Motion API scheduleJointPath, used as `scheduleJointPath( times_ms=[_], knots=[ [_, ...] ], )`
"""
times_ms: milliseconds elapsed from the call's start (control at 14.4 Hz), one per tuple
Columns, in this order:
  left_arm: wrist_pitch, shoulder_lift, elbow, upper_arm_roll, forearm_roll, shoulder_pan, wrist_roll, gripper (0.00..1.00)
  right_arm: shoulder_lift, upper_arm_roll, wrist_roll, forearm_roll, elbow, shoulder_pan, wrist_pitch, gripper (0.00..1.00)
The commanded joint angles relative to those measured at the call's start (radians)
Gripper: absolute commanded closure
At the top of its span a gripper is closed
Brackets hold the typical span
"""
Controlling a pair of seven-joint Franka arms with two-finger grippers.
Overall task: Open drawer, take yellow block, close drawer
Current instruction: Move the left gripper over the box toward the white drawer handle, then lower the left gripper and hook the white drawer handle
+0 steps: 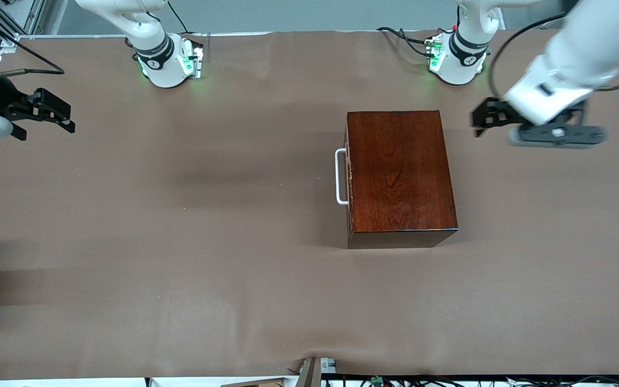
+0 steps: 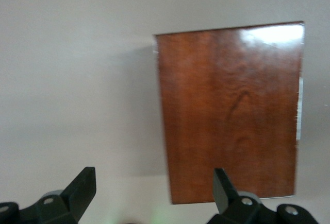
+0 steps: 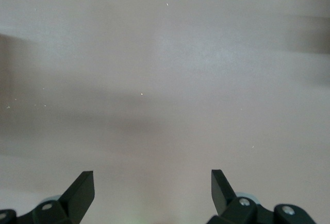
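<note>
The drawer point(image 1: 348, 177) sits shut inside the dark wooden box point(image 1: 400, 171), so only its front edge and white handle point(image 1: 340, 177) show; its contents are hidden. The left arm point(image 1: 567, 70) is blurred, and the left gripper point(image 1: 482, 119) beneath it is smeared. The right gripper point(image 1: 46, 115) shows at the front view's edge, its arm cut off.
</note>
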Motion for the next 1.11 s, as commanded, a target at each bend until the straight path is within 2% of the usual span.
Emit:
scheduleJointPath(
  times_ms=[0, 277, 485, 623, 900, 1039],
  knots=[
    [-0.016, 0.096, 0.088, -0.024, -0.005, -0.083, -0.155, 0.00, -0.015, 0.011, -0.002, -0.012, -0.010, -0.015, 0.001, 0.00],
    [0.039, 0.197, 0.129, -0.023, 0.042, -0.237, -0.261, 0.00, -0.015, 0.011, -0.002, -0.012, -0.010, -0.015, -0.001, 0.00],
    [0.076, 0.318, 0.219, -0.010, 0.103, -0.361, -0.371, 0.00, -0.015, 0.011, -0.001, -0.012, -0.010, -0.015, -0.001, 0.00],
    [0.106, 0.399, 0.287, -0.007, 0.117, -0.407, -0.449, 0.00, -0.015, 0.010, -0.002, -0.012, -0.010, -0.016, -0.002, 0.00],
    [0.258, 0.487, 0.293, 0.000, 0.122, -0.485, -0.588, 0.00, -0.015, 0.010, -0.002, -0.012, -0.010, -0.016, -0.001, 0.00],
    [0.312, 0.525, 0.322, 0.072, 0.122, -0.580, -0.667, 0.00, -0.015, 0.011, -0.002, -0.012, -0.010, -0.016, -0.001, 0.00]
  ],
)
